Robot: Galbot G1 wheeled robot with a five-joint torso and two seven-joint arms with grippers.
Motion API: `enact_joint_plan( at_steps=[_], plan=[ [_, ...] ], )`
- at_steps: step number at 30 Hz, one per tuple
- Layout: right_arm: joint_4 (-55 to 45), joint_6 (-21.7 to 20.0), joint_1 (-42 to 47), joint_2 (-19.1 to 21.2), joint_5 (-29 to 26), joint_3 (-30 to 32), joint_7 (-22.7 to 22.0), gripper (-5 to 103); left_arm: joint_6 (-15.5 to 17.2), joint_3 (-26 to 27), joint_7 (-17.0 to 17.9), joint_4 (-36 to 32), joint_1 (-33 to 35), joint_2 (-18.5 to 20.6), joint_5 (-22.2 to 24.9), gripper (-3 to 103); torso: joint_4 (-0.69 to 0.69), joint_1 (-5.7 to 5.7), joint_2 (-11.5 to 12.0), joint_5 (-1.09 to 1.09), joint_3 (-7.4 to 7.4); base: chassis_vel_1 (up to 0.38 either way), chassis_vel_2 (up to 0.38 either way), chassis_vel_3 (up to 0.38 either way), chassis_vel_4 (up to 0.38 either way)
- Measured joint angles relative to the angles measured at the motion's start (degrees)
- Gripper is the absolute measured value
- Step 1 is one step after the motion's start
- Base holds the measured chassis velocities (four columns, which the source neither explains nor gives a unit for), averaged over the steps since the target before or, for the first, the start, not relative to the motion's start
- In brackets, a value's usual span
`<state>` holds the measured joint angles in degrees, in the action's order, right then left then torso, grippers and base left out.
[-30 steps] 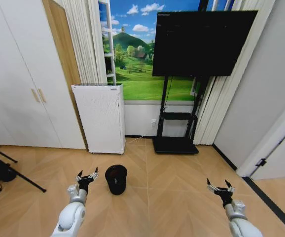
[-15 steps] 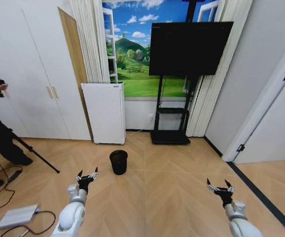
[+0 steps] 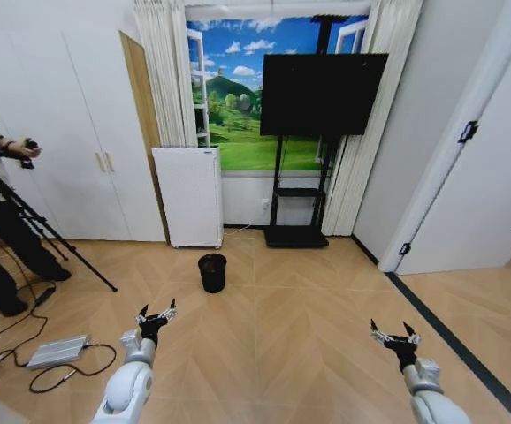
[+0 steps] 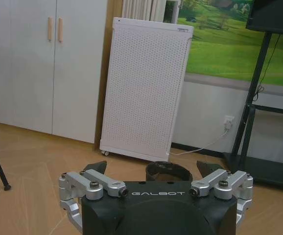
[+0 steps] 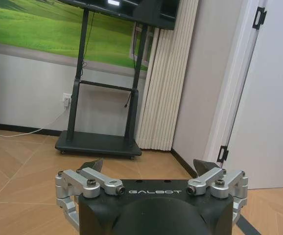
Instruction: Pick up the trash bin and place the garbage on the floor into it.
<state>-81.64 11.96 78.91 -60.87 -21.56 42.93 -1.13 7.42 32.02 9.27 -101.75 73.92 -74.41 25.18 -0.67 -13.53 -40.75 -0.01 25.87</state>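
The trash bin (image 3: pixel 212 272), small, black and round, stands upright on the wooden floor in front of the white appliance, well ahead of both arms. My left gripper (image 3: pixel 156 314) is held low at the left, open and holding nothing. In the left wrist view the trash bin (image 4: pixel 171 172) rises just beyond the spread fingers of the left gripper (image 4: pixel 153 167). My right gripper (image 3: pixel 395 333) is low at the right, open with nothing in it, and the right gripper (image 5: pixel 149 165) faces the TV stand. The garbage is out of view.
A white perforated appliance (image 3: pixel 189 196) stands against the wall behind the bin. A TV on a black stand (image 3: pixel 296 235) is to its right. A tripod (image 3: pixel 34 231), a person and a grey box with cables (image 3: pixel 57 351) sit at the left. White doors (image 3: pixel 476 177) are at the right.
The head camera has drawn back from the wall, so the bin and appliance look smaller and farther. More floor, the tripod and the cabled box have come into view. Both grippers hold the same pose.
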Motion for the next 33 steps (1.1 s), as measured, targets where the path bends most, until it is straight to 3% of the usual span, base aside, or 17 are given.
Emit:
enact_joint_plan(
  at_steps=[4,10,33],
  plan=[
    [0.0,0.0,0.0,0.0,0.0,0.0,0.0,100,0.0,0.0,0.0,0.0,0.0,0.0,0.0,100,0.04,-0.02,0.0,0.00,0.01,-0.073,0.063,0.086,-0.064],
    [0.0,0.0,0.0,0.0,0.0,0.0,0.0,100,0.0,0.0,0.0,0.0,0.0,0.0,0.0,100,-0.01,0.01,0.0,0.00,-0.01,-0.011,0.022,0.017,-0.012],
    [0.0,0.0,0.0,0.0,0.0,0.0,0.0,100,0.0,0.0,0.0,0.0,0.0,0.0,0.0,100,0.00,0.03,0.0,0.00,-0.02,0.000,0.000,0.000,0.000]
  ],
)
